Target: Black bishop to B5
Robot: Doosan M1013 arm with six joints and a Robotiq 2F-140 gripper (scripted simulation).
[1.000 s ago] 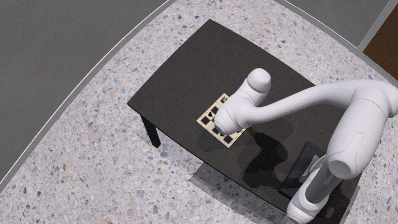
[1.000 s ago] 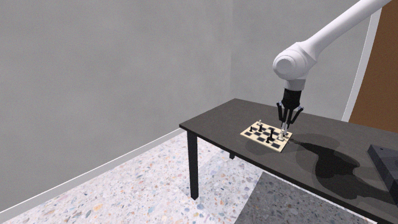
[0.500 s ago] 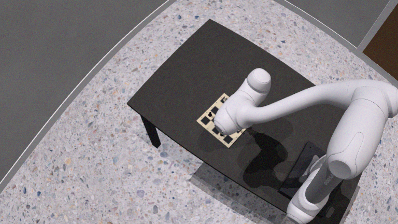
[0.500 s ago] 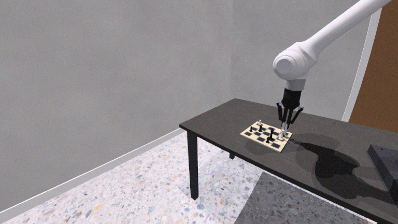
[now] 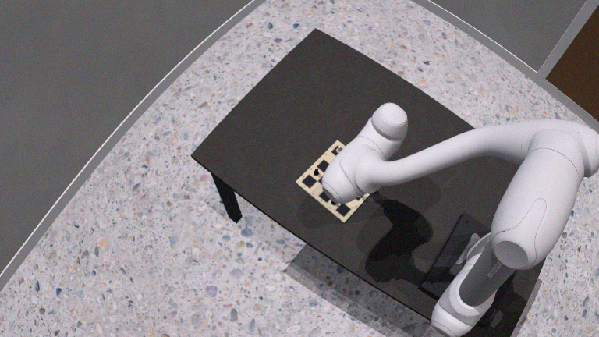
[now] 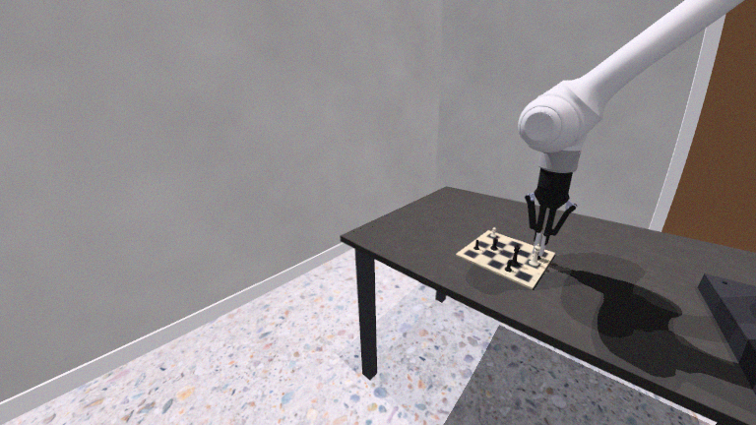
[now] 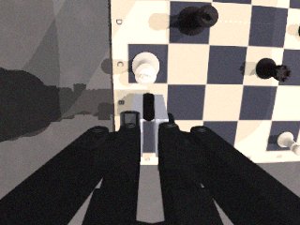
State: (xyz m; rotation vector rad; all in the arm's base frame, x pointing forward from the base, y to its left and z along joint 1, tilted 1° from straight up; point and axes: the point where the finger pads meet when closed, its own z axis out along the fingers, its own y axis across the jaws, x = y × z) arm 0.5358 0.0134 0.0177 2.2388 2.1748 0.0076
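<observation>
The small chessboard (image 6: 506,259) lies on the dark table; in the top view (image 5: 331,181) the arm covers most of it. My gripper (image 7: 148,108) points straight down over the board's edge row and is shut on a slim black piece, the black bishop (image 7: 148,107), whose top shows between the fingertips. In the exterior view the gripper (image 6: 539,241) stands at the board's right side, close above it. I cannot tell whether the bishop's base touches the board. A white piece (image 7: 145,67) stands one square ahead of the fingers.
A dark box (image 6: 729,300) sits on the table at the far right.
</observation>
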